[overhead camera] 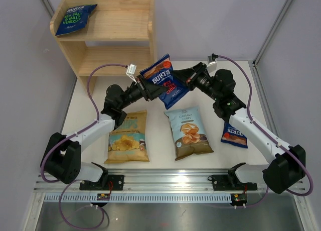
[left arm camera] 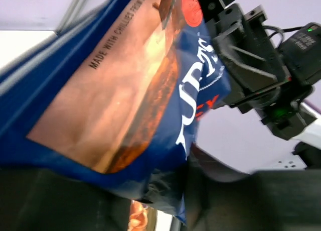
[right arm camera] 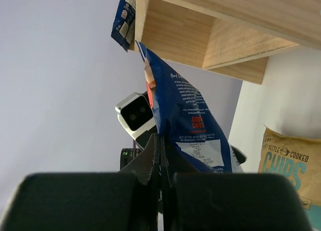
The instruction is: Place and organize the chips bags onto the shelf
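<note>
A dark-blue BURTS bag [overhead camera: 164, 79] hangs in the air over the table's middle, held by my right gripper. My left gripper [overhead camera: 149, 88] is closing on its lower left edge, and the bag [left arm camera: 125, 90] fills the left wrist view. My right gripper [overhead camera: 183, 80] is shut on its right edge, where the shut fingertips [right arm camera: 161, 153] pinch the bag [right arm camera: 183, 108]. The wooden shelf [overhead camera: 125, 30] stands at the back left. A second BURTS bag [overhead camera: 75, 19] lies on its top tier. The yellow CHIPS bag [overhead camera: 128, 136], the Cassava Chips bag [overhead camera: 188, 132] and a third BURTS bag [overhead camera: 234, 135] lie on the table.
The third BURTS bag is partly under my right forearm. The shelf's lower tier [overhead camera: 118, 60] holds nothing. Grey walls close the table on the left, back and right. The shelf's underside [right arm camera: 210, 35] and the yellow bag [right arm camera: 288, 163] show in the right wrist view.
</note>
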Controlling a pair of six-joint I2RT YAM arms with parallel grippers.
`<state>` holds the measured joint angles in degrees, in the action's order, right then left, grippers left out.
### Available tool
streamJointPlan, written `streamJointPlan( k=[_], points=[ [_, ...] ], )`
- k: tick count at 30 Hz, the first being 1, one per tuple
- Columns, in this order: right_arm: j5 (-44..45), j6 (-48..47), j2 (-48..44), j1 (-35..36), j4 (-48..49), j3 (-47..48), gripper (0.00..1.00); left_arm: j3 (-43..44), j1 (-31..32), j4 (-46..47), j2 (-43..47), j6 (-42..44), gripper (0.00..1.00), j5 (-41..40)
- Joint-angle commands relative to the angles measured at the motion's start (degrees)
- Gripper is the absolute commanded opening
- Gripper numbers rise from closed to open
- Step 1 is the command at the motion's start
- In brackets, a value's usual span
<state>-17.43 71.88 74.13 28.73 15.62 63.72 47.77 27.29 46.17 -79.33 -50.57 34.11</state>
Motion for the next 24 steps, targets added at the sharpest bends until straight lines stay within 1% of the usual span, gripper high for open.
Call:
streamJointPlan(
  k=[1, 5, 6, 7, 8, 9, 10, 12, 13, 14, 15, 16, 17, 19, 20, 21, 22, 24],
  points=[
    [1.96, -0.76, -4.07, 0.45, 2.67, -1.23, 0.00, -1.27, 0.31, 6.91, 3.83, -0.59, 0.31, 0.52],
    [3.28, -3.84, -5.75, 0.36, -0.05, -1.76, 0.00, -1.71, 0.31, 6.12, 5.41, 0.81, 0.26, 2.71],
    [3.11, -6.20, -6.01, 0.36, -0.84, -1.67, 0.04, -1.71, 0.31, 6.04, 5.85, 1.17, 0.26, 3.41],
    [2.93, -7.88, -6.80, 0.27, -3.20, -1.59, 0.30, -1.54, 0.31, 5.95, 5.94, 1.69, 0.25, 5.42],
    [2.93, -9.89, -7.24, 0.10, -5.14, -1.15, 0.41, -1.45, 0.22, 5.69, 6.03, 2.74, 0.25, 6.75],
    [2.67, -15.05, -7.68, -0.16, -7.25, -0.54, 0.51, -1.10, 0.22, 5.51, 6.12, 3.19, 0.25, 8.33],
    [1.01, -17.97, -8.38, -0.78, -11.79, 1.04, 0.60, -0.14, 0.22, 5.33, 5.68, 3.63, 0.25, 12.69],
    [-1.98, -23.95, -9.17, -3.14, -16.91, 2.98, 0.65, 0.83, 0.22, 5.16, 5.07, 4.25, 0.25, 16.59],
    [-4.17, -29.28, -9.87, -4.20, -21.37, 4.73, 0.68, 1.36, 0.22, 5.16, 4.28, 4.33, 0.24, 20.35],
    [-9.15, -31.16, -10.23, -5.51, -23.59, 5.61, 0.71, 2.23, 0.22, 6.81, 3.75, 3.55, 0.24, 22.30],
    [-12.16, -33.36, -10.58, -6.66, -24.83, 6.14, 0.71, 2.42, 0.22, 8.74, 3.05, 2.33, 0.24, 24.15],
    [-17.76, -34.16, -11.28, -8.85, -26.50, 6.50, 0.73, 2.42, 0.31, 11.80, 2.52, 0.49, 0.24, 27.56],
    [-19.55, -35.22, -11.37, -9.56, -28.17, 7.02, 0.76, 2.24, 0.31, 19.49, 1.38, -3.88, 0.24, 28.90],
    [-23.94, -38.82, -11.90, -10.27, -31.94, 8.52, 0.77, 2.85, 0.57, 24.91, 0.50, -7.51, 0.24, 31.70],
    [-25.53, -39.53, -11.99, -10.19, -32.83, 8.96, 0.77, 3.38, 0.66, 25.97, -0.55, -9.10, 0.24, 32.51],
    [-27.37, -39.53, -11.99, -10.19, -33.02, 9.14, 0.77, 5.12, 1.10, 25.20, -1.00, -9.11, 0.25, 33.12],
    [-31.57, -39.10, -11.64, -10.27, -31.89, 9.05, 0.78, 6.01, 1.45, 22.93, -1.44, -8.94, 0.25, 34.35],
    [-34.41, -38.57, -11.20, -10.27, -31.44, 9.14, 0.78, 8.38, 2.59, 20.03, -2.58, -7.27, 0.26, 35.41]
  ],
)
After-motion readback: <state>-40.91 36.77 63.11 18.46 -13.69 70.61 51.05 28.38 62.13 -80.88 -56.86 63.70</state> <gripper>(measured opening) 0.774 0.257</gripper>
